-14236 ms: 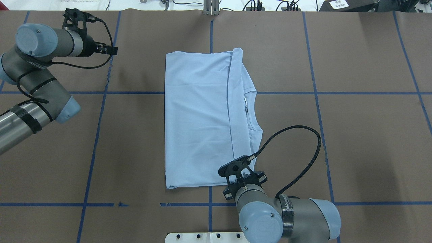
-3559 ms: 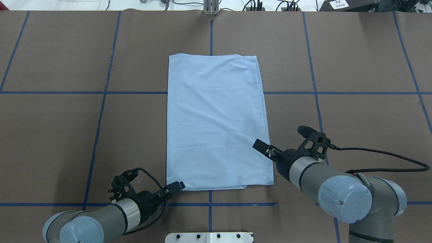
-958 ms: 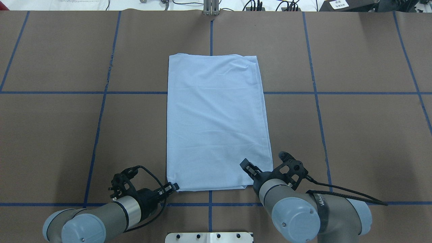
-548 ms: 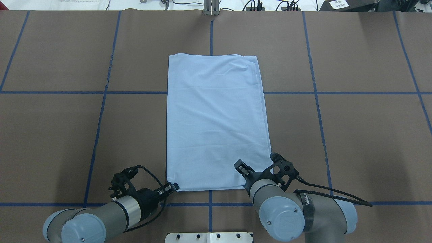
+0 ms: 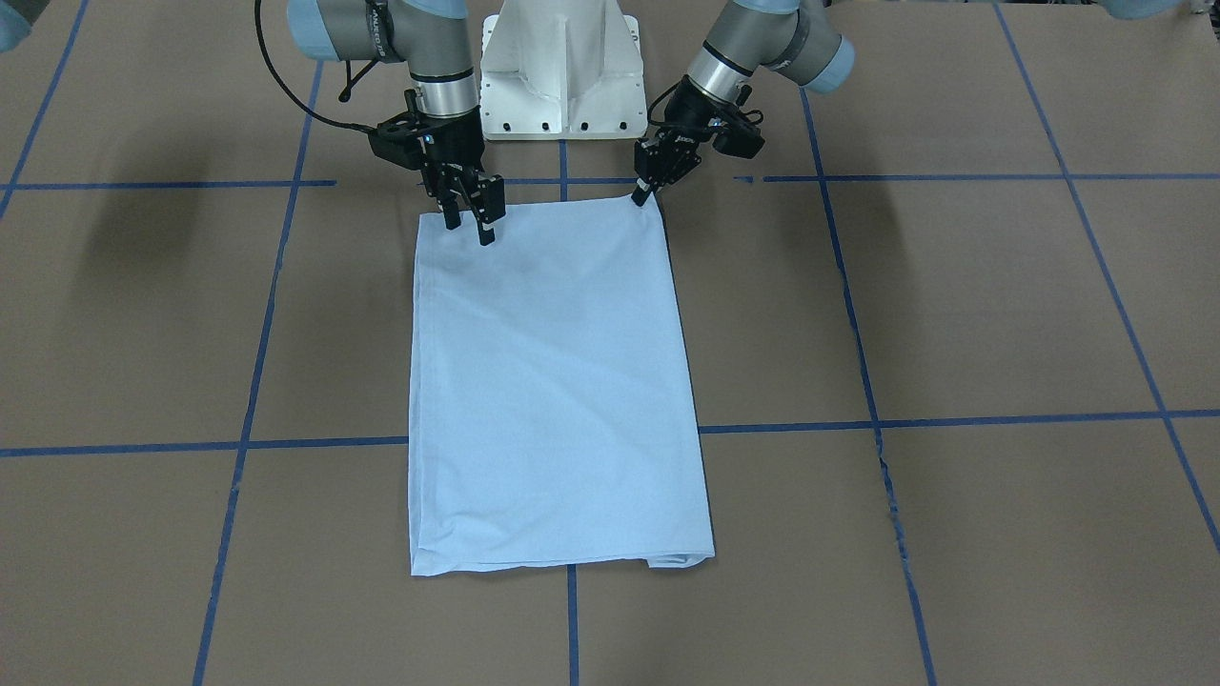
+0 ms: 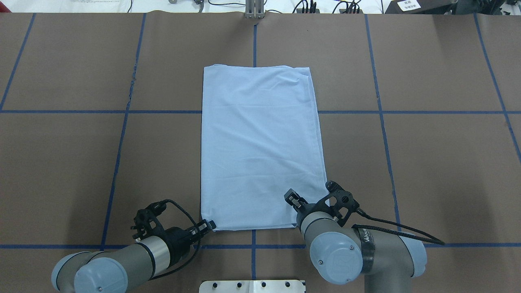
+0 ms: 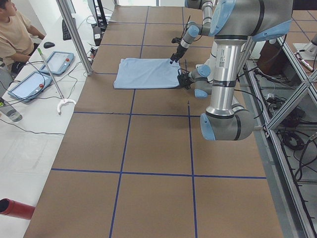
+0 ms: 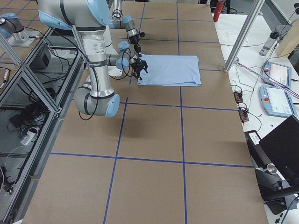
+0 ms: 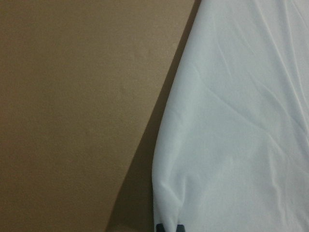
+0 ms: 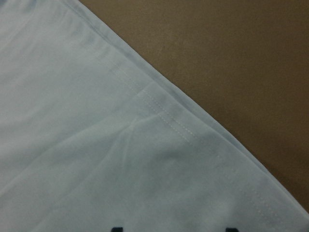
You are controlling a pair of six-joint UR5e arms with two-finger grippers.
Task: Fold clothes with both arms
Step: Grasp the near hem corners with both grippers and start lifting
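The light blue T-shirt (image 6: 260, 146) (image 5: 553, 381) lies folded into a tall rectangle on the brown table, with neck and print hidden. My left gripper (image 6: 210, 224) (image 5: 640, 197) is shut on the shirt's near-left corner. In the left wrist view its tips (image 9: 169, 227) sit close together on the cloth (image 9: 241, 121). My right gripper (image 6: 292, 198) (image 5: 469, 224) hangs open, low over the shirt just inside its near-right corner. The right wrist view shows its gripper (image 10: 174, 228) spread wide above the stitched hem (image 10: 164, 116).
The white pedestal base (image 5: 560, 76) (image 6: 252, 285) stands at the robot's edge between the arms. Blue tape lines (image 6: 122, 134) grid the brown table cover. A person (image 7: 12, 34) sits beside tablets (image 7: 54, 62) past the table's far edge.
Over the last second my right gripper has slid left, over the shirt's near-right corner. The left gripper and shirt have stayed put.
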